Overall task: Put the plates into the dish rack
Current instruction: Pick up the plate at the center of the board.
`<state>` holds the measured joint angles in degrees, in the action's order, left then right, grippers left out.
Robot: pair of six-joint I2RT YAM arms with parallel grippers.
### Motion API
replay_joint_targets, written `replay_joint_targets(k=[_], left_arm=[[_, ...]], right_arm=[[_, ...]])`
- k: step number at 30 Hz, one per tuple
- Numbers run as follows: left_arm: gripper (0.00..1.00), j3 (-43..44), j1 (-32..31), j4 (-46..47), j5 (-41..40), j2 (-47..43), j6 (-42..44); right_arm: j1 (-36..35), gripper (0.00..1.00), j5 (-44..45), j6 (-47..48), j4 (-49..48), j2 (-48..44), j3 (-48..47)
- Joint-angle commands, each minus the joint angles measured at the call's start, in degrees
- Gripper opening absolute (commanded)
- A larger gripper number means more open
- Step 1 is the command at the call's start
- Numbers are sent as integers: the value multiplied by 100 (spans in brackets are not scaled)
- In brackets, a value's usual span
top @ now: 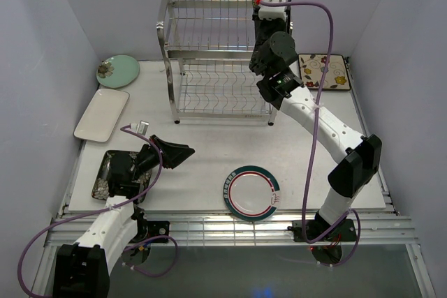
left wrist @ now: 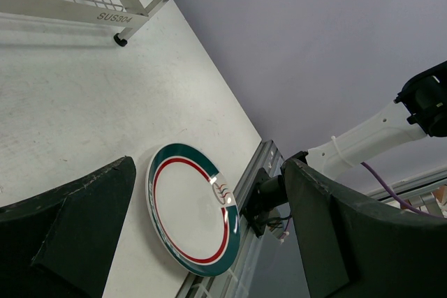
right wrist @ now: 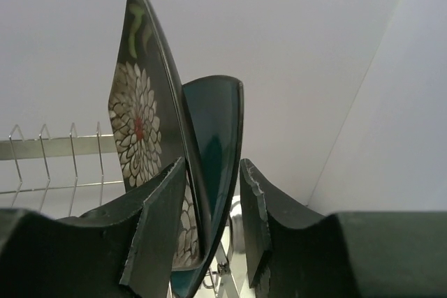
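At wire rack (top: 209, 50), square floral plate (right wrist: 140, 130)

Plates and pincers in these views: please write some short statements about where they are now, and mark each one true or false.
1. The round teal-rimmed plate lies flat on the table, near the front edge. True.
2. The left pincer grips that plate. False: it is open and empty, and the plate lies apart from it.
3. The right pincer holds a dark floral plate upright. True.
4. The pale green round plate stands in the dish rack. False: it lies on the table, to the left of the rack.
5. The cream flowered plate lies on the table to the right of the rack. True.
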<state>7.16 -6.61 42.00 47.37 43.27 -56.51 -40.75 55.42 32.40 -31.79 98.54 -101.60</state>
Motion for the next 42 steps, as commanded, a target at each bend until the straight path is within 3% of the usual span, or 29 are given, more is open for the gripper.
replay_joint_targets(k=[1,15,19,26,30,35,36,37,42], left_arm=[[98,146,-24,1,-9,-81,17],[98,137,-24,1,-27,-90,26],[98,137,-24,1,-27,-82,26],[98,146,-24,1,-18,-55,17],[98,137,-24,1,-18,-46,17],[98,137,-24,1,-9,-64,9],[98,154,-24,1,-9,-81,0],[98,154,-24,1,0,-90,0],[98,137,-24,1,-27,-99,17]], right_arm=[[67,43,75,-383,41,-467,-492],[76,43,75,-480,217,-485,-536],[68,44,-13,-708,646,-643,-571],[67,64,-479,-1728,1456,-1565,-63],[67,78,-664,-2036,1334,-2460,1042],[67,96,-725,-2658,1789,-2981,1477],[67,96,-795,-2817,1973,-3068,1494],[67,90,-804,-2984,2314,-3121,1599],[67,90,-1050,-4125,2810,-3778,2643]])
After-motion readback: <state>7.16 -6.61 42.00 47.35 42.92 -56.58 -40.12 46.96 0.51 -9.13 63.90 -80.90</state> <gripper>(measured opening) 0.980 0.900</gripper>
